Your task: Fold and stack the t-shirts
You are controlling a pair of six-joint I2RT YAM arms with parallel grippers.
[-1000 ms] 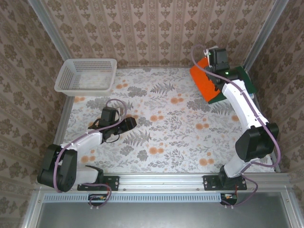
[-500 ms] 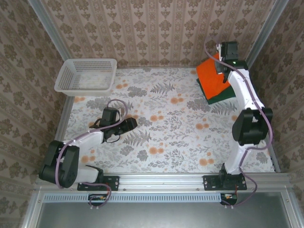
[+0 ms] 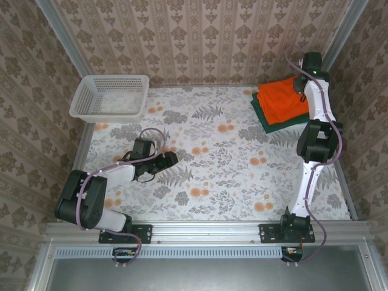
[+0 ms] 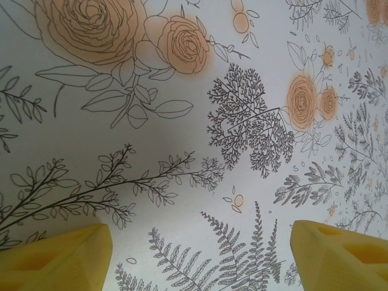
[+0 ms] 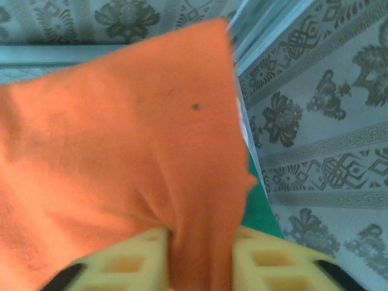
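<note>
The orange t-shirt (image 3: 280,100) lies spread over the dark green t-shirt (image 3: 265,122) in the far right corner of the table. My right gripper (image 3: 301,83) is at the orange shirt's far right edge, close to the wall. In the right wrist view its jaws (image 5: 200,260) stand partly apart, with a loose fold of the orange t-shirt (image 5: 121,139) lying between them. A strip of the green t-shirt (image 5: 262,209) shows beside it. My left gripper (image 3: 165,159) hovers low over the bare tablecloth at the left. Its yellow fingers (image 4: 57,257) are wide open and hold nothing.
A white lattice basket (image 3: 110,96) stands at the far left corner. Patterned walls close in the table at the back and both sides, and the right wall (image 5: 327,121) is very near my right gripper. The flowered tablecloth (image 3: 212,157) spans the middle.
My right arm has swung toward the far right corner and laid the orange shirt flat over the green one; its jaws have parted. The left jaws have widened a little.
</note>
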